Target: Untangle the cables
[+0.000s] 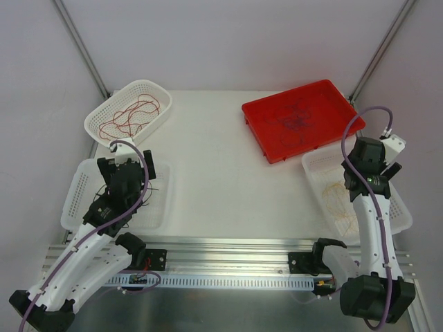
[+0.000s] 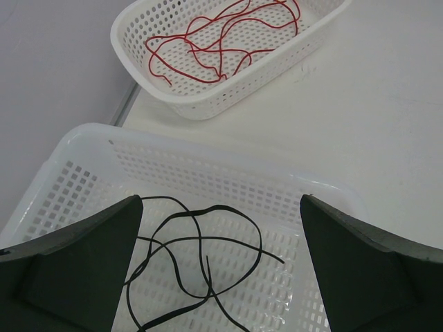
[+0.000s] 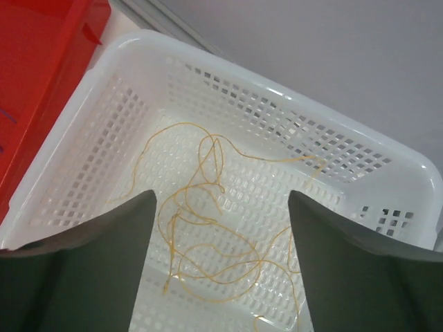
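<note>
A dark purple cable (image 1: 296, 122) lies in loose loops on the red tray (image 1: 325, 97) at the back right. A red cable (image 1: 131, 114) (image 2: 220, 43) lies in the back-left white basket (image 1: 163, 93) (image 2: 201, 104). A black cable (image 2: 187, 256) lies in the near-left basket (image 2: 228, 176) (image 1: 73, 200); my left gripper (image 2: 220, 270) (image 1: 128, 181) hangs open and empty above it. A pale yellow cable (image 3: 208, 228) (image 1: 338, 200) lies in the right basket (image 3: 291, 111) (image 1: 315, 162); my right gripper (image 3: 220, 263) (image 1: 370, 173) hangs open and empty above it.
Metal frame posts (image 1: 79, 45) rise at the back corners. An aluminium rail (image 1: 228, 252) runs along the near edge between the arm bases. The white table top (image 1: 214, 173) lies between the baskets and the tray.
</note>
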{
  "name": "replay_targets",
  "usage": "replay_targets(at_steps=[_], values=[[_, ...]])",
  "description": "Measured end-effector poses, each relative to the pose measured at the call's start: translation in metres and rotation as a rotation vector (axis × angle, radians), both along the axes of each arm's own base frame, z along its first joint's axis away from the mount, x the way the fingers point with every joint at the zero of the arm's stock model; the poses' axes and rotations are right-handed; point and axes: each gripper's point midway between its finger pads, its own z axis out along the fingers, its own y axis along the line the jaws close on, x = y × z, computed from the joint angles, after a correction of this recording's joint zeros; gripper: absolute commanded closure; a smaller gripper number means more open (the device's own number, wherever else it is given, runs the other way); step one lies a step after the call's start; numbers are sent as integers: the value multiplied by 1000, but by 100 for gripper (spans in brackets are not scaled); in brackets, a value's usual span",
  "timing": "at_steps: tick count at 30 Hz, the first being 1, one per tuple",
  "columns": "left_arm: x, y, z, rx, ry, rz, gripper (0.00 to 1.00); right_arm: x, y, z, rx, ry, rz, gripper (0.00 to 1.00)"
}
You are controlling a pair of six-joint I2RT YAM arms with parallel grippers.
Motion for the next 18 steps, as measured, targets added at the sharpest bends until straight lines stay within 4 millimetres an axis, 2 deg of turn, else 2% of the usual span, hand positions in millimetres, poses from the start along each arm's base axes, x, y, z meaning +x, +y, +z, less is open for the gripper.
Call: replay_targets(at_steps=[3, 7, 11, 18], values=[[0, 0, 0, -1, -1, 0, 1, -3, 0, 0, 12, 18, -10, 1], [0, -1, 1, -7, -4, -8, 1, -3, 3, 11, 31, 0, 6, 0], [-1, -5, 4, -32, -19, -31, 1, -6, 9, 30, 43, -44, 31, 3], [-14, -12, 22, -112, -89, -111, 1, -21, 20, 84, 50, -184, 86, 3]])
